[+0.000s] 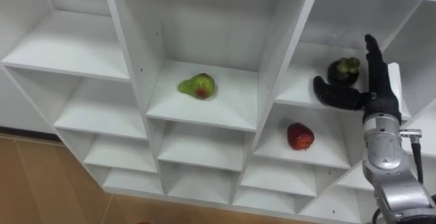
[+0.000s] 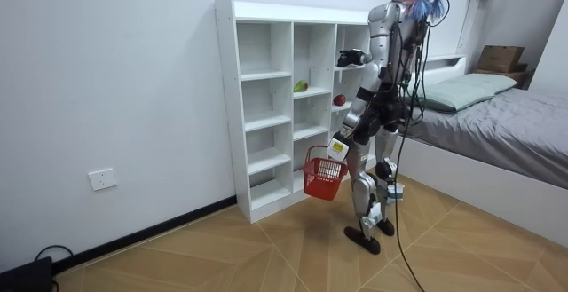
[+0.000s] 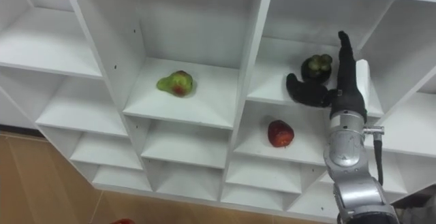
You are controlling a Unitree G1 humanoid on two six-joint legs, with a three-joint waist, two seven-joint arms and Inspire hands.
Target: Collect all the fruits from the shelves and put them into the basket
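Here the right hand (image 1: 375, 98) has its fingers (image 1: 373, 59) straight and apart, a mangosteen (image 1: 344, 69) just left of them (thumb under it); the left hand (image 2: 338, 147) holds a basket (image 2: 321, 178).

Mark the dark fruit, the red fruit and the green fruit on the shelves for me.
dark fruit (image 1: 343, 73), left eye view, centre of its body
red fruit (image 1: 300, 136), left eye view, centre of its body
green fruit (image 1: 197, 86), left eye view, its reddish middle
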